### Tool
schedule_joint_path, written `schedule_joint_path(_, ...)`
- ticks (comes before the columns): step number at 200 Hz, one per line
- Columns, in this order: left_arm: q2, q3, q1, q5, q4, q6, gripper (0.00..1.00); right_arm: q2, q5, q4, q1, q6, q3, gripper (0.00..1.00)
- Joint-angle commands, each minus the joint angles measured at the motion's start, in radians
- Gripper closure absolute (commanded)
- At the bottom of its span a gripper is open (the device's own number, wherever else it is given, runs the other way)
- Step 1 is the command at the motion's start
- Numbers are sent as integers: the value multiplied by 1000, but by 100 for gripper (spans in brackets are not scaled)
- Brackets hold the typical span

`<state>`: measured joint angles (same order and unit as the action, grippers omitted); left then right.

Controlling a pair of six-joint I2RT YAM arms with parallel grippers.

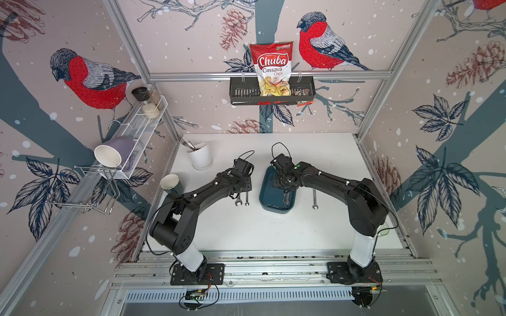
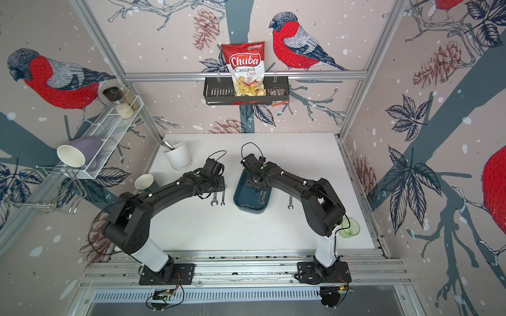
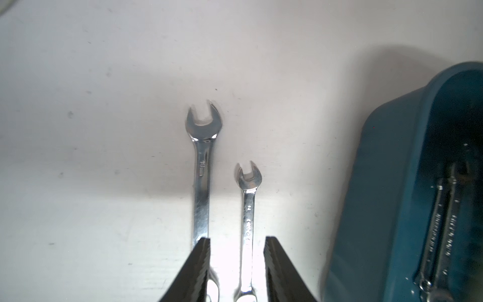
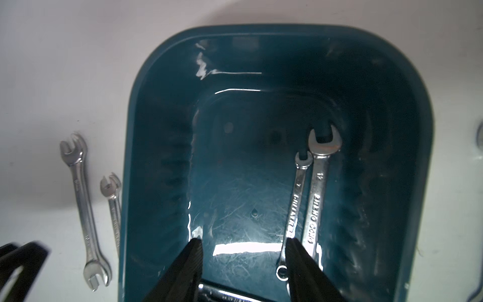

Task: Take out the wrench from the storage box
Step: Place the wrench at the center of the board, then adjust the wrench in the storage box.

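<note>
While inside the storage box [image 4: 156, 157], wrenches [image 4: 316, 198] beside right pincer [image 4: 243, 241].

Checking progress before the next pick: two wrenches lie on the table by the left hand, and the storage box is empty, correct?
No: the storage box is not empty. The right wrist view shows a larger wrench and a smaller wrench lying inside it. The rest is right.
</note>
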<state>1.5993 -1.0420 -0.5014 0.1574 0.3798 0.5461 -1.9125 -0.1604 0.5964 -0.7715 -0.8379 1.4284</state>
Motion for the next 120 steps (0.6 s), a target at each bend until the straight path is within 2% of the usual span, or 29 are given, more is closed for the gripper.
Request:
schedule_joint_path(1, -60, 16, 5, -22, 18, 4, 59, -51, -46, 63, 0, -50, 33, 44)
schedule_joint_path(59, -110, 25, 7, -40, 8, -2, 57, -191, -53, 118, 0, -112, 100, 41)
schedule_joint_path(120, -104, 31, 6, -46, -2, -7, 57, -184, -60, 121, -2, -114, 79, 32)
